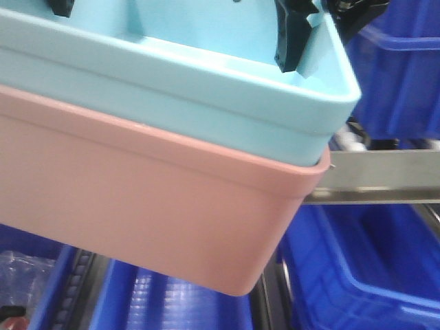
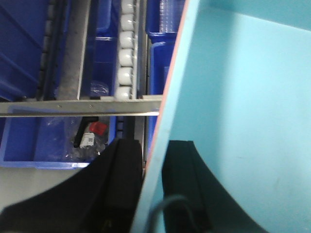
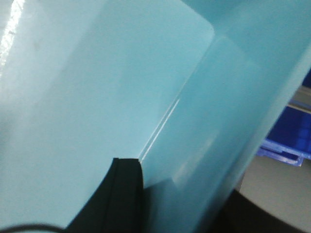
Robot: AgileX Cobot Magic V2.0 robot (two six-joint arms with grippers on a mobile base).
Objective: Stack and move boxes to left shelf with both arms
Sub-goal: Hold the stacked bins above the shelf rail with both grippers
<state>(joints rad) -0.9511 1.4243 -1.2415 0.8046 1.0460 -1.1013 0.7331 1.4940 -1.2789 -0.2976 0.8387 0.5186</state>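
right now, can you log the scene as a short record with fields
stack: blue bin nested in pink bin, tilted
left end effector: clamps blue bin wall
right end effector: clamps blue bin wall too
shelf: steel rail and rollers behind stack; stack not yet on it
below: blue crates

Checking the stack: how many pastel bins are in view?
2: the sky-blue bin sits nested inside the pink bin, before the steel rail. Nothing else pastel shows.

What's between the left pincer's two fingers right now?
Left wrist view: the nested side walls, blue box inside, pink box edge outside; the left pincer clamps both.
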